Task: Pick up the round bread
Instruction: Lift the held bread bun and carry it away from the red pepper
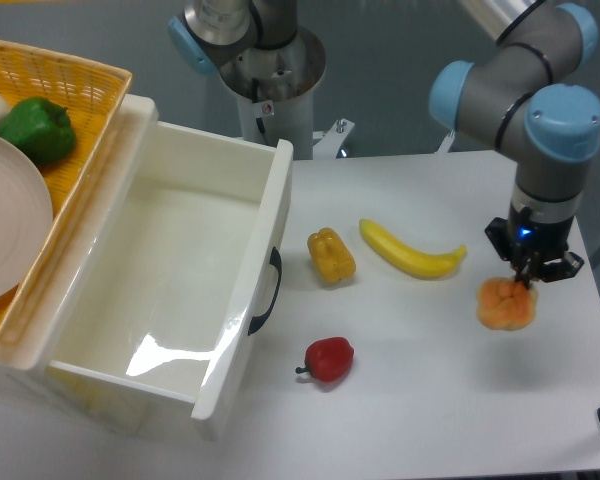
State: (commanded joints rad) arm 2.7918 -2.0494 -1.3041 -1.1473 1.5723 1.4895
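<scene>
My gripper point(526, 279) is clenched on the bread point(506, 305). The bread is round, so I see no long side. It hangs just under the gripper, far right.

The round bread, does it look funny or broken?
Not broken. The round bread hangs from the gripper, its jaws closed on its top. It seems lifted off the table; nothing spilled.
</scene>
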